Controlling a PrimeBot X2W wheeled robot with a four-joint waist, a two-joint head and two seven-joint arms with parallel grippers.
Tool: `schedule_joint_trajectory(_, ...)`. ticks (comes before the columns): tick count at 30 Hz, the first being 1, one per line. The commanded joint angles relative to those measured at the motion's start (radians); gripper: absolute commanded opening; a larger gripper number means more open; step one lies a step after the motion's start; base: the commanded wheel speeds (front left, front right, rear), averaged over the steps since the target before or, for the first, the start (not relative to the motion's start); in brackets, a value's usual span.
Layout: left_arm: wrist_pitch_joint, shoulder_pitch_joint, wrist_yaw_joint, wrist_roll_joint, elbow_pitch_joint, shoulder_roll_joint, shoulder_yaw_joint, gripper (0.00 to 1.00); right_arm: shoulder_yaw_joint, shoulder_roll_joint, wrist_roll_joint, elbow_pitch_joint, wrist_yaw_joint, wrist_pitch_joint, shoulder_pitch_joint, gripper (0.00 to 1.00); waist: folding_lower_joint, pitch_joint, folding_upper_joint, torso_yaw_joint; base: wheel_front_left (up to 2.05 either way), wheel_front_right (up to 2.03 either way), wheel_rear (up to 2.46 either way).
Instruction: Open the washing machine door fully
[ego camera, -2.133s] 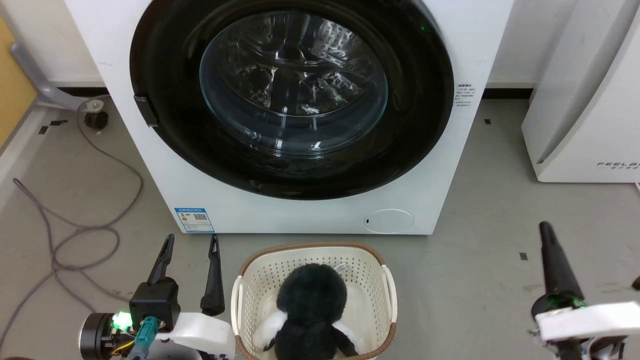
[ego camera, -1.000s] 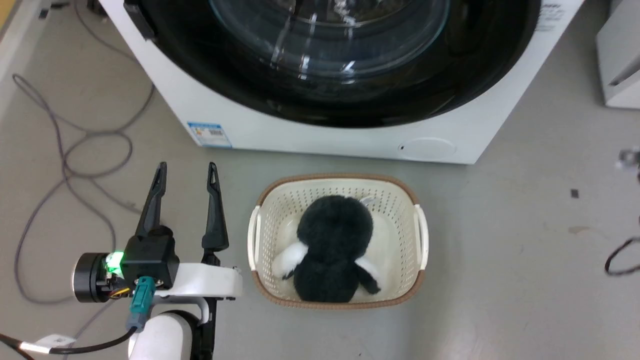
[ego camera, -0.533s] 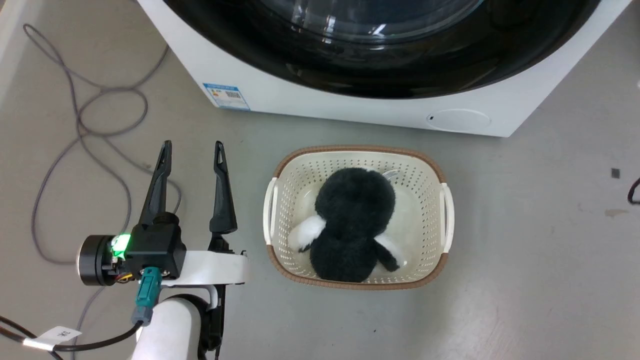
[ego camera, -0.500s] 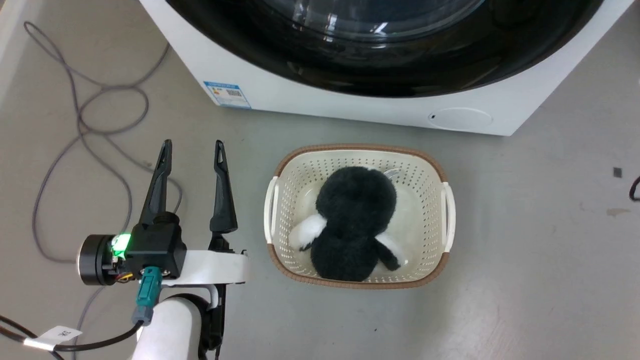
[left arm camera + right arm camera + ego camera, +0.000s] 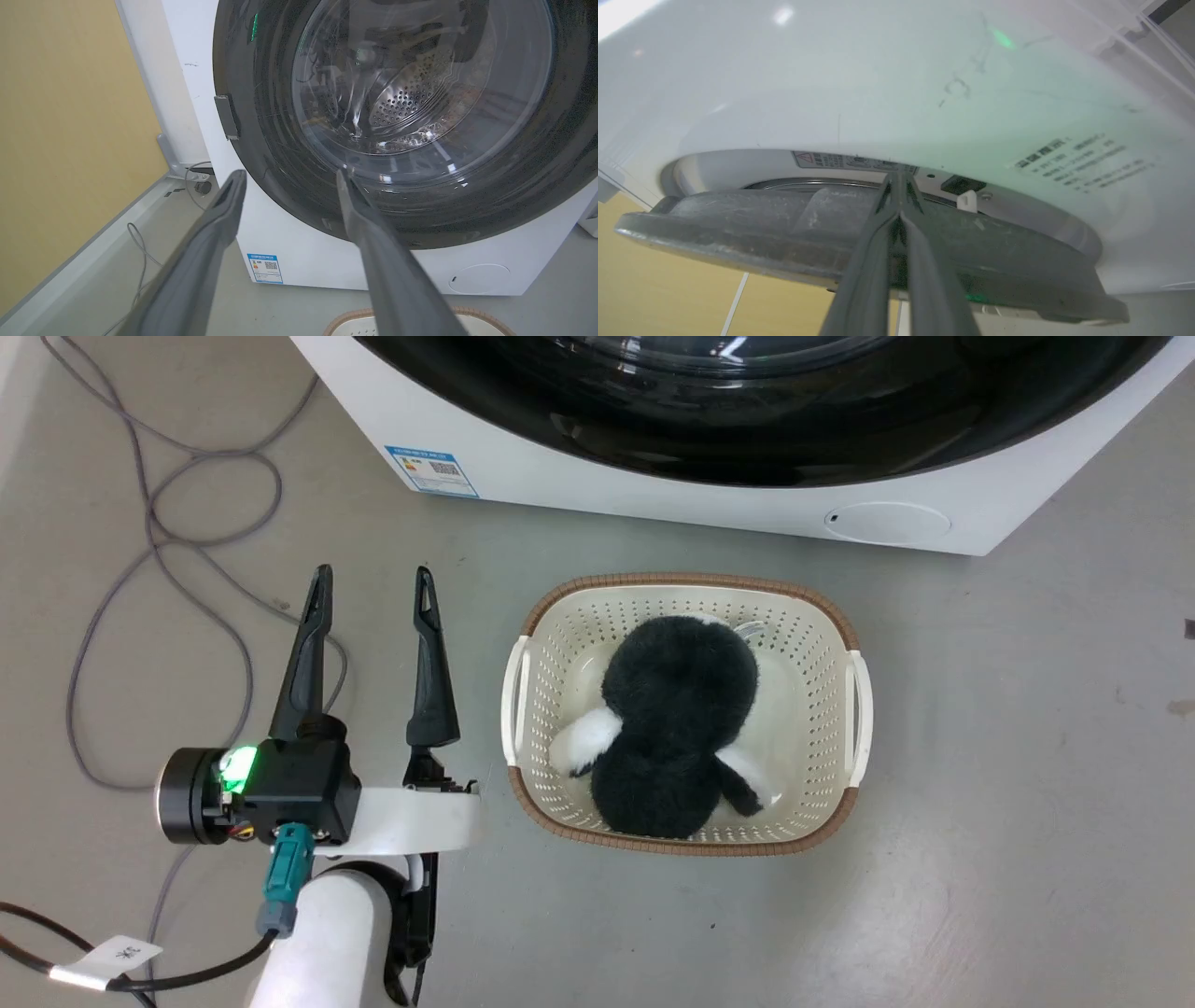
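The left end effector (image 5: 373,574) hangs above the floor (image 5: 980,756), its 2 fingers spread apart and empty, just beside a basket (image 5: 691,581) holding a black plush toy (image 5: 677,728). Its fingers point toward the washing machine door (image 5: 420,93), which spans the front of the washing machine (image 5: 303,261). The right end effector (image 5: 899,184) has its fingers pressed together, tips at the narrow gap between the door's dark rim and the white front.

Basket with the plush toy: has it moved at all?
No. The camera tilted; the basket still sits on the floor just in front of the washing machine.
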Motion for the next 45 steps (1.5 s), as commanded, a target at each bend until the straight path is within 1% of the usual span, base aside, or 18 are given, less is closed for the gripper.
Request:
schedule_joint_trajectory(1,-0.012,-0.023,0.007,-0.003,-0.001,0.000,-0.006,1.00,0.025,0.004,0.038,0.022,0.001,0.027,-0.033,0.00,-0.0001,0.004,-0.0001,0.002,0.00,0.00,0.00)
schedule_joint_trajectory(3,-0.014,-0.026,0.008,-0.003,0.000,0.000,-0.007,1.00,0.031,0.003,0.049,0.026,0.001,0.040,-0.037,0.00,-0.0001,0.006,-0.0001,0.003,0.00,0.00,0.00)
schedule_joint_trajectory(4,-0.018,-0.029,0.009,-0.004,0.003,0.000,-0.010,1.00,0.046,0.002,0.074,0.032,0.001,0.073,-0.046,0.00,-0.0001,0.008,-0.0001,0.005,0.00,0.00,0.00)
schedule_joint_trajectory(5,-0.018,-0.029,0.009,-0.004,0.003,0.000,-0.010,1.00,0.046,0.002,0.074,0.032,0.001,0.073,-0.046,0.00,-0.0001,0.008,-0.0001,0.005,0.00,0.00,0.00)
schedule_joint_trajectory(7,-0.024,-0.032,0.011,-0.005,0.008,-0.001,-0.012,1.00,0.064,-0.001,0.115,0.035,0.001,0.123,-0.055,0.00,-0.0001,0.005,-0.0001,0.007,0.00,0.00,0.00)
schedule_joint_trajectory(10,-0.026,-0.027,0.011,-0.006,0.013,-0.001,-0.009,1.00,0.074,-0.001,0.125,0.027,0.001,0.147,-0.042,0.00,-0.0001,-0.007,-0.0001,0.005,0.00,0.00,0.00)
schedule_joint_trajectory(15,-0.026,-0.001,0.004,-0.004,0.029,-0.001,-0.002,1.00,0.092,-0.005,0.134,-0.031,0.001,0.198,0.039,0.00,-0.0001,-0.058,-0.0001,-0.003,0.00,0.00,0.00)
schedule_joint_trajectory(18,-0.026,0.029,-0.005,0.001,0.040,0.002,0.013,1.00,0.112,0.002,0.144,-0.090,0.001,0.242,0.121,0.00,-0.0001,-0.107,-0.0001,-0.019,0.00,0.00,0.00)
schedule_joint_trajectory(19,-0.026,0.029,-0.005,0.001,0.040,0.002,0.013,1.00,0.112,0.002,0.144,-0.090,0.001,0.242,0.121,0.00,-0.0001,-0.107,-0.0001,-0.019,0.00,0.00,0.00)
schedule_joint_trajectory(24,-0.026,0.073,-0.016,0.006,0.053,0.007,0.027,1.00,0.142,0.014,0.149,-0.161,0.001,0.284,0.236,0.00,-0.0001,-0.169,-0.0001,-0.036,0.00,0.00,0.00)
schedule_joint_trajectory(36,-0.026,0.180,-0.031,0.011,0.088,0.014,0.047,1.00,0.220,0.096,0.167,-0.299,0.001,0.335,0.511,0.00,-0.0001,-0.305,-0.0001,-0.069,0.00,0.00,0.00)
schedule_joint_trajectory(42,-0.026,0.224,-0.037,0.011,0.105,0.018,0.054,1.00,0.261,0.147,0.167,-0.335,0.001,0.340,0.625,0.00,-0.0001,-0.364,-0.0001,-0.072,0.00,0.00,0.00)
schedule_joint_trajectory(45,-0.026,0.243,-0.040,0.012,0.113,0.018,0.056,1.00,0.275,0.186,0.175,-0.343,0.001,0.336,0.661,0.00,-0.0001,-0.387,-0.0001,-0.071,0.00,0.00,0.00)
